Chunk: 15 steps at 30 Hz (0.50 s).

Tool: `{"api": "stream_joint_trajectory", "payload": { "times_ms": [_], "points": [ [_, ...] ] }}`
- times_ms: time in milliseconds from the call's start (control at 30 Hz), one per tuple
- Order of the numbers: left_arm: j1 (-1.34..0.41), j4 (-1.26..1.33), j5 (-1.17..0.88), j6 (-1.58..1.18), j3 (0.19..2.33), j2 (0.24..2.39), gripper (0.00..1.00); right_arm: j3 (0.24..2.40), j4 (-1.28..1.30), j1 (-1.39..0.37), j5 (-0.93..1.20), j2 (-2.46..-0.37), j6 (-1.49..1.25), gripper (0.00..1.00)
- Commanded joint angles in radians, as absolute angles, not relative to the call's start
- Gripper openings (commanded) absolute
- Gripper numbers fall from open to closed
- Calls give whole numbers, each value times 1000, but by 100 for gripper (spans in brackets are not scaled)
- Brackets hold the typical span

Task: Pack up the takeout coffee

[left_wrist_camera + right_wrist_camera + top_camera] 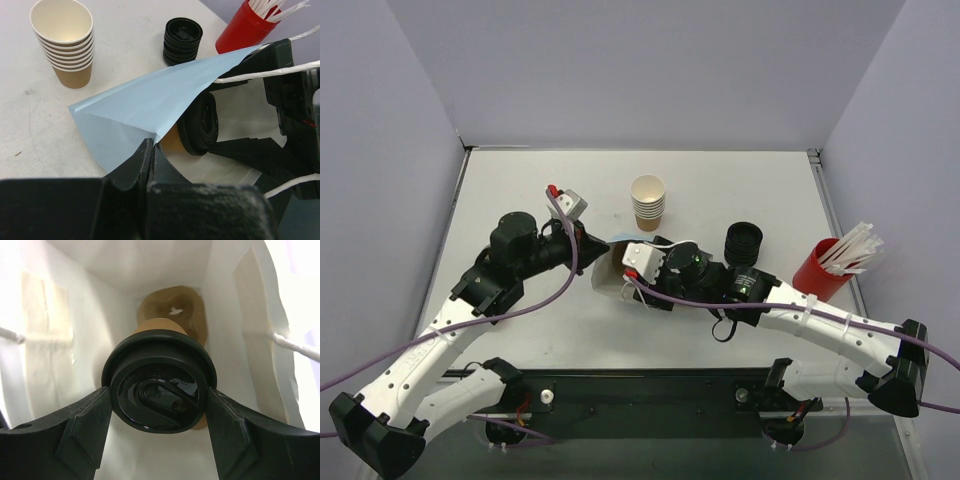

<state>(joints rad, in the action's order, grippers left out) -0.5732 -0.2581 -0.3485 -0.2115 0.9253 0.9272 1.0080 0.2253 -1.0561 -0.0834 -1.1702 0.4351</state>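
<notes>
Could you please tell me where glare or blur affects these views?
Right wrist: the paper bag's white walls blow out to glare, though the takeout coffee in the right gripper reads clearly. Left wrist: the left gripper, pinching the bag, is a dark foreground blur; the cup stack is sharp. Top external: even light, soft shadows.

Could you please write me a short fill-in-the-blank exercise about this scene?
The right gripper grips the takeout coffee by its black ____.
The left gripper pinches the edge of the light ____ paper bag.
The coffee is held ____ the bag.
White sticks stand in the ____ tub.
Answers: lid; blue; inside; red.
</notes>
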Motion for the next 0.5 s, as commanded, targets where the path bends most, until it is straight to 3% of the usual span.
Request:
{"api": "stream_joint_trajectory", "payload": {
  "times_ms": [0,467],
  "points": [
    [-580,-218,-354,-238,928,894,0,1000,157,-1066,-129,-1146,517,40],
    [-598,-213,-367,-253,835,828,0,1058,137,-1068,-60,-1316,624,39]
  ]
}}
